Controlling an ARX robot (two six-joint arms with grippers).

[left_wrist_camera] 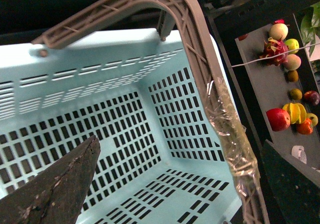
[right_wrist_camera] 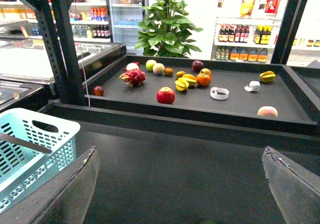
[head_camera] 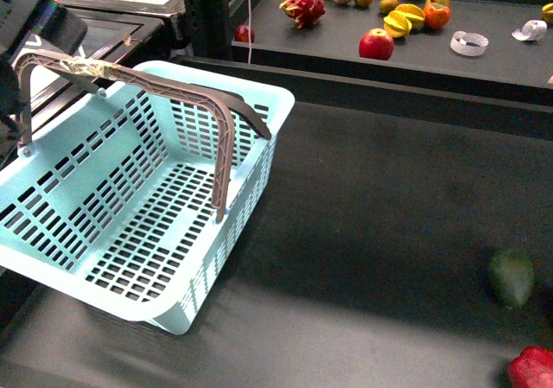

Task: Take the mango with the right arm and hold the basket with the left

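Observation:
The pale aqua basket (head_camera: 164, 68) stands on the dark table at the left and also shows in the left wrist view (left_wrist_camera: 100, 59). Its taped grey-brown handle (head_camera: 82, 66) is raised. My left arm (head_camera: 30, 16) is at that handle. In the left wrist view my left gripper (left_wrist_camera: 175, 184) is open, with the taped handle (left_wrist_camera: 232, 144) between its fingers, close to one of them. My right gripper (right_wrist_camera: 180, 189) is open and empty over the bare table. A dark green oval fruit, the mango as far as I can tell, lies on the table at the right.
The raised black shelf (head_camera: 484, 68) holds several fruits: a red apple (head_camera: 376, 44), a dragon fruit (head_camera: 304, 8) and a cut-open yellow fruit (head_camera: 402, 18). A dark green oval fruit (head_camera: 511, 276) and a red fruit (head_camera: 531, 369) lie on the table at the right.

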